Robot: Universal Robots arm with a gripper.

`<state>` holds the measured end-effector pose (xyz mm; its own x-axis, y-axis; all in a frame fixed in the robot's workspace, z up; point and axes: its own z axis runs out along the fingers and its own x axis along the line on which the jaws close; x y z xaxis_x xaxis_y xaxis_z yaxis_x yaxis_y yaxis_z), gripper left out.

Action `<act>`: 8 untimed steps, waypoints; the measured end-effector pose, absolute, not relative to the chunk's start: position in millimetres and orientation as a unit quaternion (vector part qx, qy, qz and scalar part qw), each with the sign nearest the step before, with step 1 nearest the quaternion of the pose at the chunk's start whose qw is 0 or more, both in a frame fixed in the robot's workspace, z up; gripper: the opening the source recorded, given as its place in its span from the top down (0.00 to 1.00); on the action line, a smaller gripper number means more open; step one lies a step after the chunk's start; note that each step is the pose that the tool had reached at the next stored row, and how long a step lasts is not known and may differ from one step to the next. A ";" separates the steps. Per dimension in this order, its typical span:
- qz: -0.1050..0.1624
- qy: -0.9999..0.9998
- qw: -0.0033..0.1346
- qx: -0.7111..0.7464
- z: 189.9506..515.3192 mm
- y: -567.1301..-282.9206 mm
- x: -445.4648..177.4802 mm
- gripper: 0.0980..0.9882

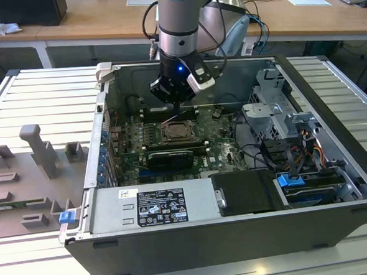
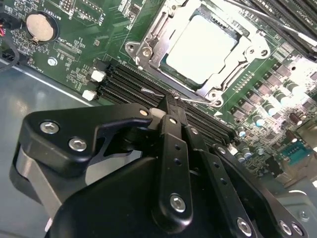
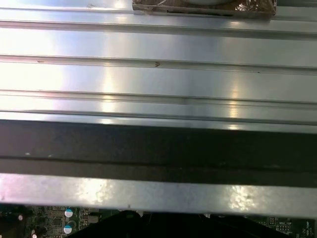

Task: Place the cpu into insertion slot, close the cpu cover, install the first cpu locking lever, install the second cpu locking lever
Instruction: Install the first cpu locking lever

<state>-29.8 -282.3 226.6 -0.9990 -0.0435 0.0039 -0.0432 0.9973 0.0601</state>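
Note:
The cpu (image 2: 200, 47), a pale square chip, lies in the socket on the green motherboard. The cpu cover (image 2: 163, 29), a silver frame, lies flat around it. In the exterior view the socket (image 1: 178, 133) sits mid-board inside the open computer case. My gripper (image 1: 176, 105) hangs just above the socket's far edge. In the second wrist view my gripper (image 2: 173, 101) has its black fingers shut together. Its tip meets a thin wire locking lever (image 2: 198, 100) that runs along the socket's edge beside the memory slots.
Black memory slots (image 2: 129, 82) and a coin battery (image 2: 39, 27) flank the socket. A power supply (image 1: 153, 205) and drive cage (image 1: 282, 116) fill the case's near and right sides. A grey fixture block (image 1: 38, 152) stands at the exterior view's left. The case wall (image 3: 158, 148) is close.

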 end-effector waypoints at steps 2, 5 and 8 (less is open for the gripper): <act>-0.030 -0.999 0.003 0.022 225.7 -281.8 -28.3 0.99; -0.030 -0.999 0.003 0.022 216.3 -280.4 -20.7 0.99; -0.030 -0.999 0.003 0.022 207.9 -280.4 -14.1 0.99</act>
